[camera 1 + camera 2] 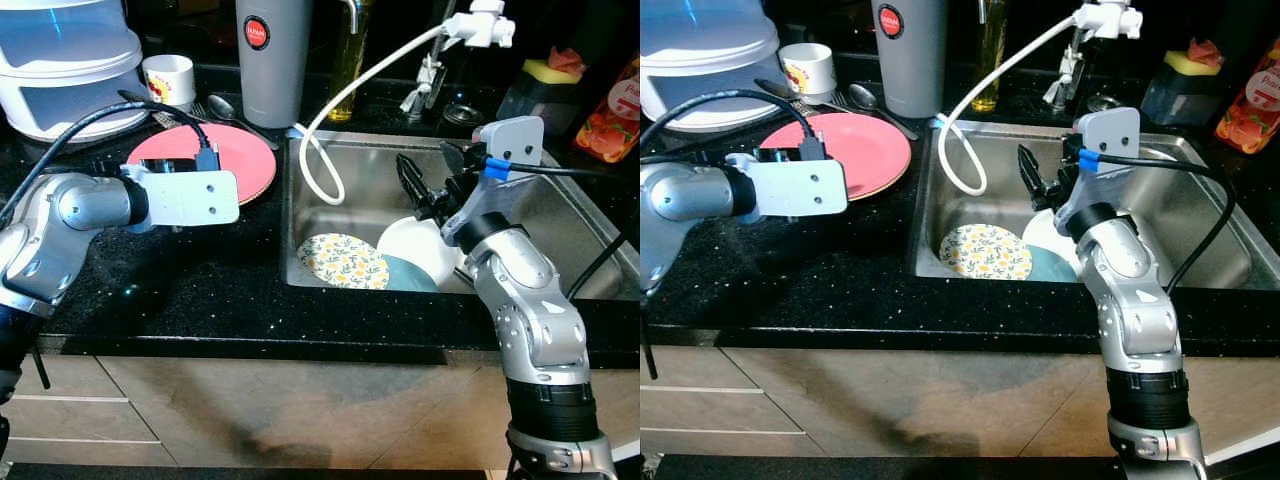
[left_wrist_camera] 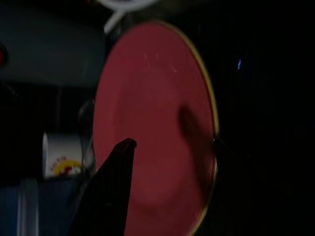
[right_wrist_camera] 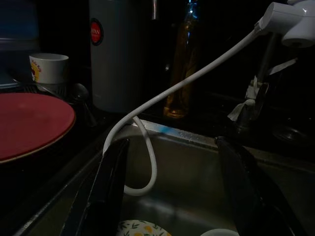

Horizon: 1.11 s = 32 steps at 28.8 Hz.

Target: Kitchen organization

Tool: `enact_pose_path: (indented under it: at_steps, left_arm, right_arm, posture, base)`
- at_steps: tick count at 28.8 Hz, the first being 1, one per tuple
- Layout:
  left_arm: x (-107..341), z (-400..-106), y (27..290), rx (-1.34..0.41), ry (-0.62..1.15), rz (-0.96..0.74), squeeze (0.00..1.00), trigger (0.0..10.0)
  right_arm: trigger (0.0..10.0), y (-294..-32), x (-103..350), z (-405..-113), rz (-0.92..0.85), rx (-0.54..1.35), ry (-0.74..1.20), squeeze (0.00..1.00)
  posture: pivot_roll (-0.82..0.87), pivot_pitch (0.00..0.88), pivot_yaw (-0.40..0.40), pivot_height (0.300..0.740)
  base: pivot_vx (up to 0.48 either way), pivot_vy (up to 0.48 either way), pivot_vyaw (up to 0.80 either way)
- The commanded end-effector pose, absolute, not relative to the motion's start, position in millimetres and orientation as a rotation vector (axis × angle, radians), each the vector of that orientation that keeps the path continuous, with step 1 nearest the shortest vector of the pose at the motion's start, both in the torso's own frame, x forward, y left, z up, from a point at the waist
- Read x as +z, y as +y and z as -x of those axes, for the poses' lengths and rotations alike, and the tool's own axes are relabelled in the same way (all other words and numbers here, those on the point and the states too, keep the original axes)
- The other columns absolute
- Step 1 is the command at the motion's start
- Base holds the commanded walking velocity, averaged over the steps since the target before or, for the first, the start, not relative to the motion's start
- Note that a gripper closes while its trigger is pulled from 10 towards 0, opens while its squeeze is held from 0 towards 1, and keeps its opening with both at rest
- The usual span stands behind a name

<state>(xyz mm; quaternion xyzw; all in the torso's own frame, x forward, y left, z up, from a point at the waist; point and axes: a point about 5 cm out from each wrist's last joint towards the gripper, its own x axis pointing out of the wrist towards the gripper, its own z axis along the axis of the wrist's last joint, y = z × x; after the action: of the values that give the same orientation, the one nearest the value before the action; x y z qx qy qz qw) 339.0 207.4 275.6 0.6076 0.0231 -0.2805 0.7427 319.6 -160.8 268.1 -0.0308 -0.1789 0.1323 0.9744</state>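
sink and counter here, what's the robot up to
A humanoid robot stands at a dark kitchen counter with a steel sink. Its right gripper hangs open over the sink, above a floral plate, a white plate and a teal dish lying in the basin, and holds nothing. Its left gripper is over the pink plate on the counter, beside a white cup and a grey flask. A white hose loops into the sink.
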Motion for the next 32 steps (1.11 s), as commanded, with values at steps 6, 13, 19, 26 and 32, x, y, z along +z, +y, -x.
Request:
enact_pose_path:
  at_steps: [6,13,19,26,32]
  left_arm:
    - [269,-348,206,-0.608,0.07,-1.347,0.0,10.0]
    - [274,-354,204,-0.575,0.028,-1.356,0.0,10.0]
    - [281,-359,205,-0.543,0.003,-1.369,0.0,9.6]
    - [272,-369,215,-0.497,0.054,-1.38,0.0,4.5]
    - [282,-372,208,-0.435,-0.062,-1.373,0.0,0.0]
  right_arm:
    - [10.0,-164,271,-321,0.062,0.256,-0.369,0.0]
    - [10.0,-165,272,-321,0.065,0.256,-0.372,0.0]
    - [10.0,-164,272,-321,0.063,0.26,-0.374,0.0]
    - [10.0,-163,272,-321,0.061,0.262,-0.375,0.0]
    - [10.0,-164,271,-321,0.062,0.259,-0.375,0.0]
  posture:
    - [0.06,0.078,-0.075,0.74]
    - [0.05,0.073,-0.078,0.74]
    - [0.06,0.064,-0.077,0.74]
    - [0.06,0.059,-0.074,0.74]
    - [0.05,0.059,-0.075,0.74]
  base:
    - [0.0,0.0,0.0]
    - [0.0,0.0,0.0]
    - [0.0,0.0,0.0]
    - [0.0,0.0,0.0]
    - [0.0,0.0,0.0]
